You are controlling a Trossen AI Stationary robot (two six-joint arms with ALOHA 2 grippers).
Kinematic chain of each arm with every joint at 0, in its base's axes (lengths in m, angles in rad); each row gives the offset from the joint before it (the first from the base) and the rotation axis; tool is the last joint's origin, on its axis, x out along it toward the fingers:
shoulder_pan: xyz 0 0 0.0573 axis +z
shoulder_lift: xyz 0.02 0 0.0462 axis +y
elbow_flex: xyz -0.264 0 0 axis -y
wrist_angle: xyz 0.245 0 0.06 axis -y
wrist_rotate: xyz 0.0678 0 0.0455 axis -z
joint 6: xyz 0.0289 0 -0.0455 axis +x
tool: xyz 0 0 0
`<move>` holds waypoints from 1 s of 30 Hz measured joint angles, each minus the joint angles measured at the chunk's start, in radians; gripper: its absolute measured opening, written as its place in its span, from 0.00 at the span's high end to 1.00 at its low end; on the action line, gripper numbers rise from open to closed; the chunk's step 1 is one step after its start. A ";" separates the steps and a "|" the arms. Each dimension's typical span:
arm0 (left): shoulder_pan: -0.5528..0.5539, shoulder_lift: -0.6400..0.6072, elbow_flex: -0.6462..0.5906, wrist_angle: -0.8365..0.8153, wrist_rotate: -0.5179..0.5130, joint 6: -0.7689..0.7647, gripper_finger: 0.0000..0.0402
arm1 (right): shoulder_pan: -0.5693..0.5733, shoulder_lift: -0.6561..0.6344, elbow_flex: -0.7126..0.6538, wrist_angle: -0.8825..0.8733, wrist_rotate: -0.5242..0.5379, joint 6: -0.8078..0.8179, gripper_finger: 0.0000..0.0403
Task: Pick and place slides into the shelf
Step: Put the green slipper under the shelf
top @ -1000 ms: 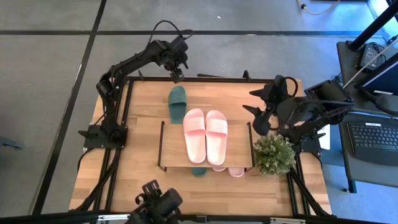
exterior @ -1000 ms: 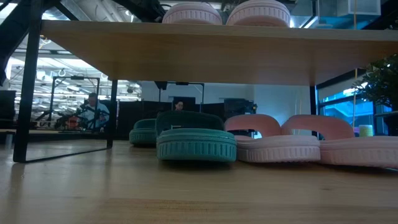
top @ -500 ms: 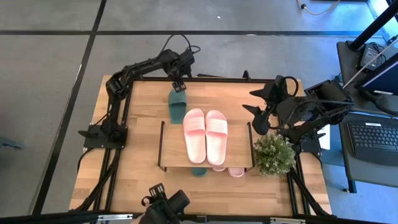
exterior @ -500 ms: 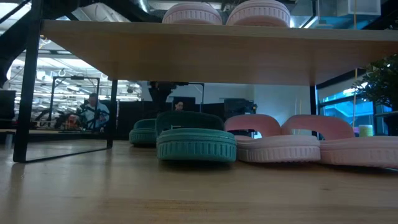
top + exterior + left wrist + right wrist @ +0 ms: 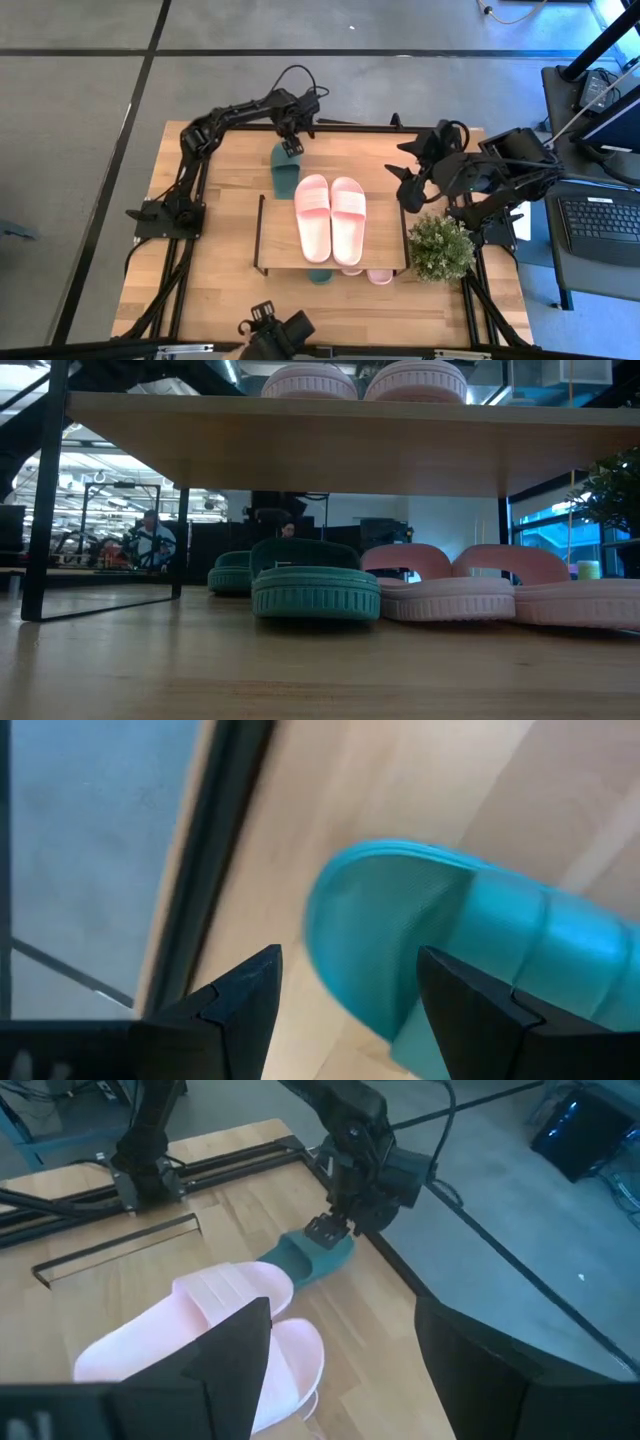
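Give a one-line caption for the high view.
Open left hand above the green slide behind the shelf.

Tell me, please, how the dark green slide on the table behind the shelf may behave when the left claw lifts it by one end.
The dark green slide looks like thick moulded rubber, so it probably stays fairly stiff and light. Gripped at its end by the open left claw, it may droop or swing. Its flat sole lies on the table, so rolling seems unlikely.

The table (image 5: 230, 250) is evenly lit from overhead, with only soft shadows cast. In the low view, the shelf (image 5: 330, 445) underside is dim against bright background windows. The left wrist view is blurred.
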 joint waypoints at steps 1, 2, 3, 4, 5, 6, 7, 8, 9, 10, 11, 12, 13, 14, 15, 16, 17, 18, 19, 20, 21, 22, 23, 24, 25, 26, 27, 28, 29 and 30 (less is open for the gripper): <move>-0.004 0.003 0.000 -0.002 0.009 0.004 0.44 | -0.002 0.002 0.000 0.000 0.000 -0.007 0.38; -0.007 0.003 0.000 -0.009 0.022 0.007 0.44 | -0.003 0.004 0.000 0.000 0.000 -0.011 0.38; -0.012 0.002 0.000 -0.011 0.030 0.009 0.44 | -0.004 0.004 0.000 0.000 0.000 -0.013 0.38; -0.019 0.002 0.000 -0.010 0.034 0.015 0.44 | -0.006 0.004 0.000 0.000 0.000 -0.013 0.38; -0.024 0.003 0.000 -0.012 0.040 0.022 0.44 | -0.006 0.004 0.000 0.000 0.000 -0.011 0.38; -0.028 0.004 0.000 -0.019 0.045 0.025 0.44 | -0.006 0.004 0.000 0.000 0.000 -0.010 0.38; -0.032 0.004 0.000 -0.026 0.046 0.025 0.44 | -0.006 0.004 0.000 0.000 0.000 -0.011 0.38; -0.035 0.004 0.000 -0.031 0.046 0.026 0.44 | -0.006 0.004 0.000 0.000 0.000 -0.011 0.38; -0.037 0.004 0.000 -0.033 0.043 0.025 0.44 | -0.006 0.004 0.000 0.000 0.000 -0.011 0.38; -0.039 0.004 0.000 -0.032 0.038 0.026 0.44 | -0.006 0.004 0.000 0.000 0.000 -0.010 0.38; -0.041 0.004 0.000 -0.029 0.028 0.026 0.44 | -0.006 0.004 0.000 0.000 0.000 -0.010 0.38; -0.043 0.004 0.000 -0.023 0.011 0.026 0.44 | -0.006 0.004 0.000 0.000 0.000 -0.011 0.38; -0.043 0.004 0.000 -0.015 -0.005 0.026 0.44 | -0.006 0.004 0.000 0.000 0.000 -0.011 0.38; -0.042 0.004 0.000 -0.015 -0.015 0.026 0.44 | -0.006 0.004 0.000 0.000 0.000 -0.012 0.38; -0.038 0.004 0.000 -0.018 -0.014 0.026 0.44 | -0.006 0.004 0.000 0.000 0.000 -0.012 0.38; -0.033 0.004 0.000 -0.018 -0.008 0.026 0.44 | -0.006 0.004 0.000 0.000 0.001 -0.011 0.38; -0.027 0.004 0.000 -0.018 -0.004 0.024 0.44 | -0.006 0.004 0.000 0.000 0.001 -0.011 0.38; -0.021 0.004 0.000 -0.018 -0.006 0.018 0.44 | -0.006 0.004 0.000 0.000 0.000 -0.011 0.38; -0.016 0.004 0.000 -0.018 -0.010 0.011 0.44 | -0.006 0.004 0.000 0.000 0.000 -0.011 0.38; -0.011 0.004 0.000 -0.016 -0.013 0.009 0.44 | -0.006 0.004 0.000 0.000 0.000 -0.010 0.38; -0.006 0.004 0.000 -0.013 -0.011 0.009 0.44 | -0.006 0.004 0.000 0.000 0.001 -0.011 0.38; -0.003 0.004 0.000 -0.011 -0.001 0.008 0.44 | -0.006 0.003 0.000 0.000 0.001 -0.011 0.38; -0.002 0.004 0.000 -0.009 0.011 0.007 0.44 | -0.006 0.003 0.000 0.000 0.001 -0.010 0.38; -0.002 0.004 0.000 -0.008 0.015 0.006 0.44 | -0.006 0.004 0.000 0.000 0.000 -0.011 0.38; -0.002 0.004 0.000 -0.009 0.013 0.006 0.44 | -0.006 0.003 0.000 0.000 0.001 -0.011 0.38; -0.003 0.004 0.000 -0.009 0.010 0.006 0.44 | -0.006 0.003 0.000 0.000 0.001 -0.010 0.38; -0.003 0.004 0.000 -0.009 0.012 0.006 0.44 | -0.006 0.003 0.000 0.000 0.001 -0.010 0.38; -0.003 0.004 0.000 -0.008 0.024 0.005 0.44 | -0.006 0.003 0.000 0.000 0.001 -0.010 0.38; -0.005 0.004 0.000 -0.005 0.042 0.002 0.44 | -0.006 0.003 0.000 0.000 0.001 -0.010 0.38; -0.007 0.004 0.000 0.001 0.050 0.001 0.44 | -0.006 0.003 0.000 0.000 0.001 -0.010 0.38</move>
